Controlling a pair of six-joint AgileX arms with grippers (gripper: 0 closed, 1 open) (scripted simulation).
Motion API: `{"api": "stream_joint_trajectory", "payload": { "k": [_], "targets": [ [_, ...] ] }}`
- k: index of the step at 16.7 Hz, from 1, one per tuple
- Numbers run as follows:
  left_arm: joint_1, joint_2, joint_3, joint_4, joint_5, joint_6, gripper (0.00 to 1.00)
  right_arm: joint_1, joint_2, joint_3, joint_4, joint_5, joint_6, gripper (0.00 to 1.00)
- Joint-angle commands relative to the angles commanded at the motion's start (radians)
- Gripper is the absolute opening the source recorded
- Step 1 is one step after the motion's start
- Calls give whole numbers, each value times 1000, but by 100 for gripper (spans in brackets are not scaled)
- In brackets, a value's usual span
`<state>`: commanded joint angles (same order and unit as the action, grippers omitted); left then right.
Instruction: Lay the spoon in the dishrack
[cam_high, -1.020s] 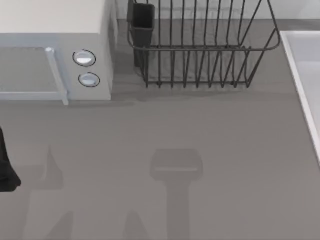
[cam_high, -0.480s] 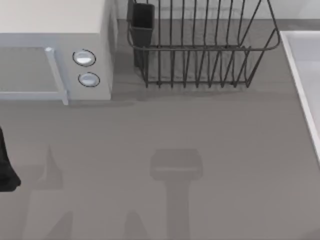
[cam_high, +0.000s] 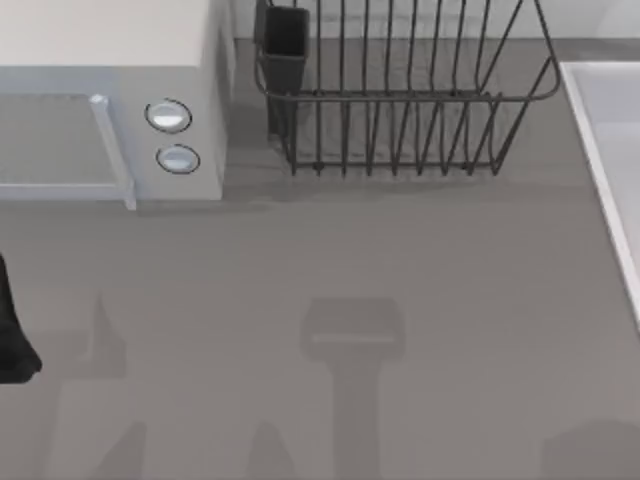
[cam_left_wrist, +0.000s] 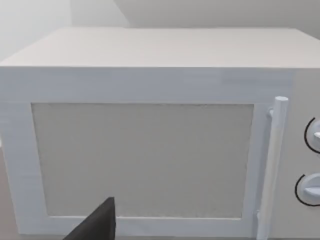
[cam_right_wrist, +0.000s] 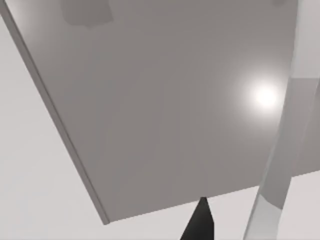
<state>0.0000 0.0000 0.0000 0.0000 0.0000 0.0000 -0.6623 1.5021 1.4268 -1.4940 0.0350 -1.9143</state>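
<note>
Dishrack (cam_high: 400, 100) of dark wire stands at the far side of the grey tabletop (cam_high: 400, 260), about the middle. Its long axis runs left to right, its bars stand upright, and its open top faces up. 1 small dark cutlery cup (cam_high: 285, 45) hangs at its far left corner. Just beside it on the left sits a white microwave (cam_high: 110, 100) with 2 round knobs (cam_high: 168, 116), door closed.

My left arm (cam_high: 12, 345) is a dark shape at the near left edge of the tabletop. From its wrist, the left end effector (cam_left_wrist: 97, 227) shows as 1 dark tip facing the microwave door; I cannot tell whether it is apart or together. From there the dishrack lies farther away and to the right, past the microwave.

From the right wrist, the right end effector (cam_right_wrist: 199, 222) shows as 1 dark tip against the white area just past the grey tabletop's edge; again I cannot tell its state. A pale raised rim (cam_high: 600, 160) borders the tabletop on the right.

I cannot place the spoon from these views, so I judge the task has barely begun. Whichever arm carries it, the coming move turns on reaching toward the far centre and turning the spoon's length along the dishrack's left-to-right axis before lowering it between the bars.
</note>
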Motion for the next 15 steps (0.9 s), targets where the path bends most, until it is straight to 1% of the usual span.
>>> {"api": "stream_joint_trajectory", "payload": {
  "k": [7, 9, 12, 15],
  "targets": [
    [0, 0, 0, 0, 0, 0, 100, 1, -9, 21, -23, 0, 6, 0],
    [0, 0, 0, 0, 0, 0, 100, 31, -10, 26, 6, 21, 31, 0],
    [0, 0, 0, 0, 0, 0, 100, 150, -11, 41, 113, 99, 146, 0],
    [0, 0, 0, 0, 0, 0, 100, 342, -5, 51, 272, 216, 356, 0]
  ]
}}
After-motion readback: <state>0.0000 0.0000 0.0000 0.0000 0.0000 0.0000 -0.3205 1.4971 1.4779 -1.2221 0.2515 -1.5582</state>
